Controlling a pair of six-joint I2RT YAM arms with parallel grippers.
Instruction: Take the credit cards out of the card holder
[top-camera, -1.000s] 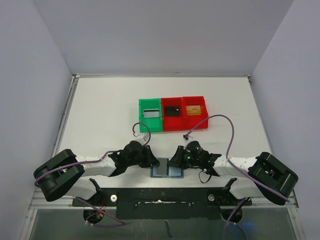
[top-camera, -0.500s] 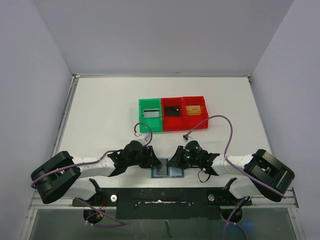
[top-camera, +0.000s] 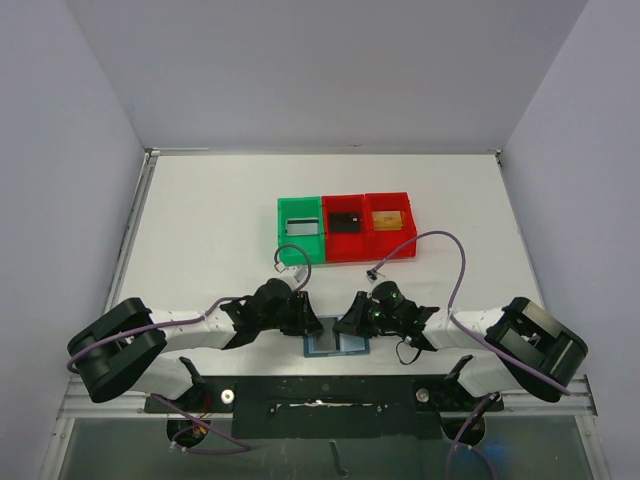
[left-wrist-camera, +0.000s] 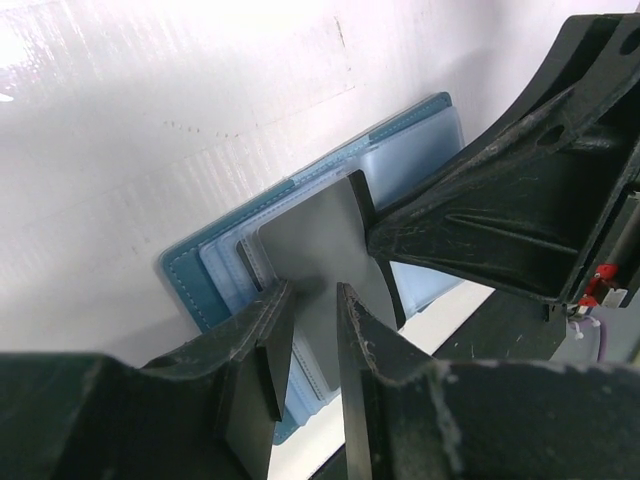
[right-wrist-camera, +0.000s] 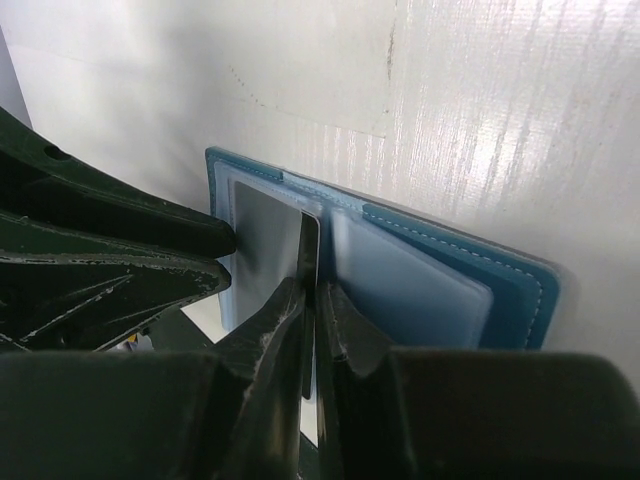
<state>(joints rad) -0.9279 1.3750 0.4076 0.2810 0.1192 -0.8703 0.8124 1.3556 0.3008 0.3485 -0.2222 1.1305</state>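
the card holder (left-wrist-camera: 195, 282) lies open and flat on the white worktop (top-camera: 200, 230), directly under both grippers. a dark grey card (left-wrist-camera: 320, 235) stands partly out of it, lifted at an angle over the left panel.

the right gripper (right-wrist-camera: 310, 288) is pressed together on this card and pinches its thin edge between the two fingers. the second panel of the holder, with its clear pocket, is just beside these fingers on their right.

the left gripper (left-wrist-camera: 315, 300) is spread only a little. its fingers (left-wrist-camera: 262, 350) are over the near part of the card, and the grey face shows in the gap between them. i cannot tell if they touch the card.

beyond both grippers, well apart, is a green bin (top-camera: 300, 232) with two red bins (top-camera: 368, 227) in one row.
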